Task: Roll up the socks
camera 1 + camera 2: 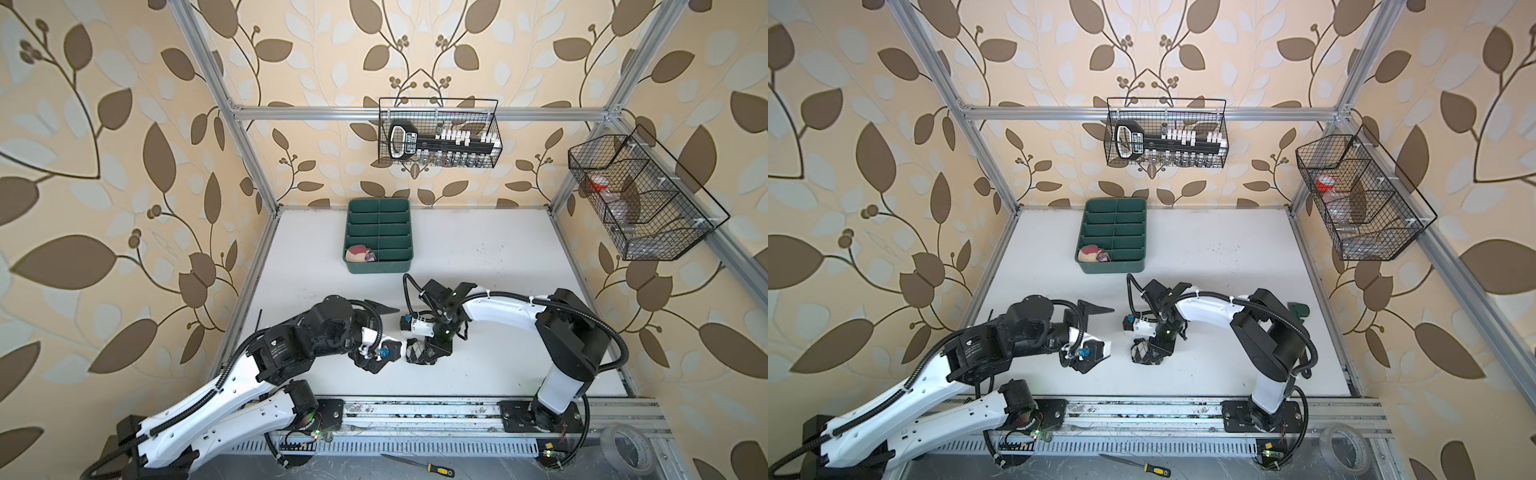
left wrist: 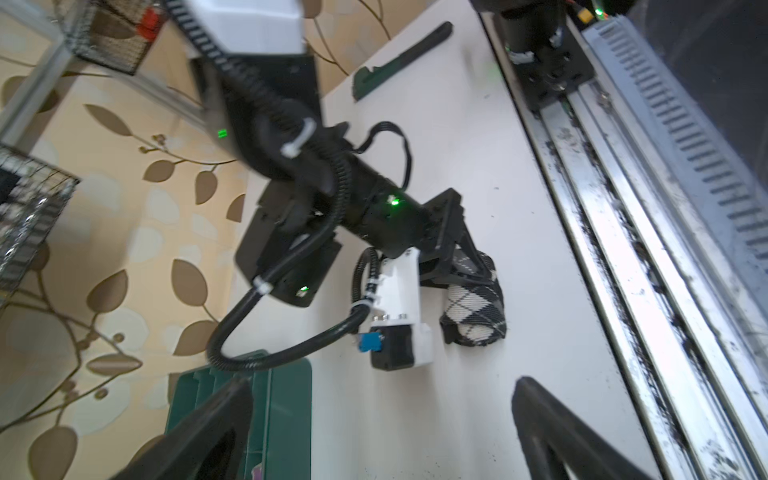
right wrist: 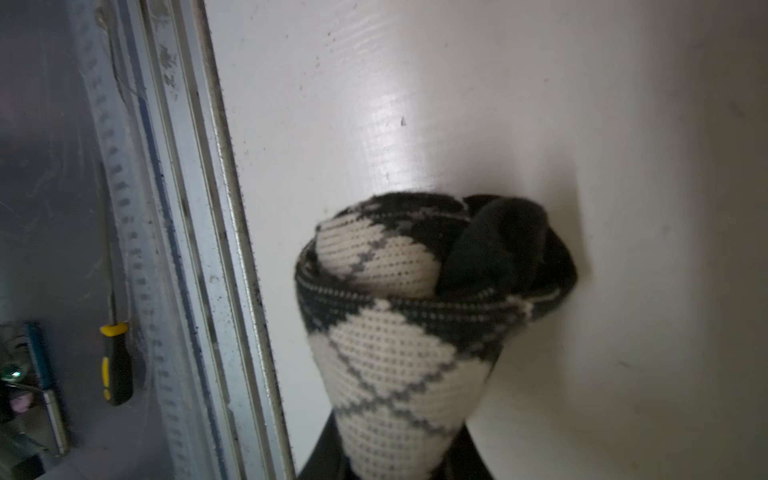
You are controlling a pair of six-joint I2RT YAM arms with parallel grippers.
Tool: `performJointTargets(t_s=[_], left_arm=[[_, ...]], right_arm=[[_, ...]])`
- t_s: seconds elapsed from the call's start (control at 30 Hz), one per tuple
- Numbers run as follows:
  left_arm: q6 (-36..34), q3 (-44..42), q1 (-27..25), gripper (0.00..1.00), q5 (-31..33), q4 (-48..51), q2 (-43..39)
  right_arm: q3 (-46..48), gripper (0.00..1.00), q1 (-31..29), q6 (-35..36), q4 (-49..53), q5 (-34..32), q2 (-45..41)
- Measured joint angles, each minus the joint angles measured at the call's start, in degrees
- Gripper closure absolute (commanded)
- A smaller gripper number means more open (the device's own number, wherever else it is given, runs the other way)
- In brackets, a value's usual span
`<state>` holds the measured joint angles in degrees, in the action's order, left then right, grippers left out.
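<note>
Jaws of your right gripper [image 2: 467, 266] are pinching the argyle sock [image 2: 473, 303], narrow around it. Jaws of your left gripper [image 2: 374, 432] are standing wide, holding nothing, hovering just beside. That argyle sock is sitting near the front edge of the counter [image 1: 498, 270], about mid-width; can't tell if it's touching. It's looking rolled: a stubby tight bundle, with the coil showing at its end in the right wrist view and a black end tucking into the middle.

Your beige sock [image 1: 360, 254] is lying bundled in the front-left compartment of the green tray [image 1: 378, 269], toward the back edge. I'm judging both rolls done; what's likely remaining is carrying the argyle bundle to a free compartment.

Textures: the argyle is a coarse knit, cream diamonds on black with thin grey crossing lines. It's looking soft and probably wanting to uncoil if you're letting go. The beige one is showing maroon and some purple. The green tray is looking like rigid plastic with dividers; the counter is smooth, glossy white.
</note>
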<state>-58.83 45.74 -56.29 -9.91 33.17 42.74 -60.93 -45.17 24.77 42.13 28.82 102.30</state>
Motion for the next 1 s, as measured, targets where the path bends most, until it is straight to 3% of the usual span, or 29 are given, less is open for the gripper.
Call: performJointTargets(t_s=[0.13, 0.3, 0.5, 0.7, 1.0], left_arm=[[-4.2, -5.9, -10.4, 0.07, 8.6, -2.3, 5.0], [-5.7, -12.5, -15.8, 0.15, 15.5, -8.3, 11.4], [-4.8, -14.1, -18.0, 0.16, 19.5, -16.5, 18.7], [0.7, -13.8, -18.0, 0.27, 25.7, -23.7, 27.8], [9.0, -14.1, -18.4, 0.20, 33.4, -29.6, 32.1]], right_arm=[[-1.4, 0.91, 1.4, -1.6, 1.7, 3.5, 2.1], [-1.7, 0.91, 1.8, -2.7, 2.5, 4.9, 2.8], [-1.7, 0.91, 1.8, -3.0, 2.7, 4.9, 2.7], [-1.4, 0.90, 1.8, -3.1, 2.8, 5.1, 2.4], [-0.4, 0.90, 1.9, -3.2, 3.4, 6.0, 1.8]])
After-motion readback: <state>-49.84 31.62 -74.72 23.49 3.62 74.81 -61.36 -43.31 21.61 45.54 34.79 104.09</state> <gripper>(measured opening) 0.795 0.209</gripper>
